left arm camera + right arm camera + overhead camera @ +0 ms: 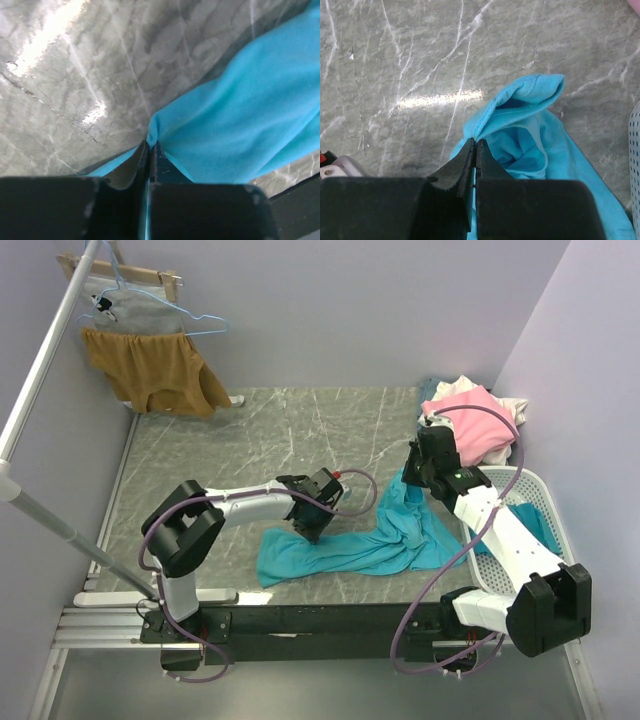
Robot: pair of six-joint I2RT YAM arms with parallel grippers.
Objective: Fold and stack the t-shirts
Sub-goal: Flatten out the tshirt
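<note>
The turquoise t-shirt (370,545) lies rumpled on the table (250,430), its length running from hand to hand, with the left gripper (312,523) pinched tight on one edge, the right gripper (408,478) pinched on a hemmed edge opposite, and slack cloth between them.

Rumpled turquoise t-shirt (370,545) stretched out centre-right, pink t-shirt (472,425) heaped far right

I see pale lilac walls (350,310) around my grey marble-patterned table (280,430), with light glaring off its surface.
</note>
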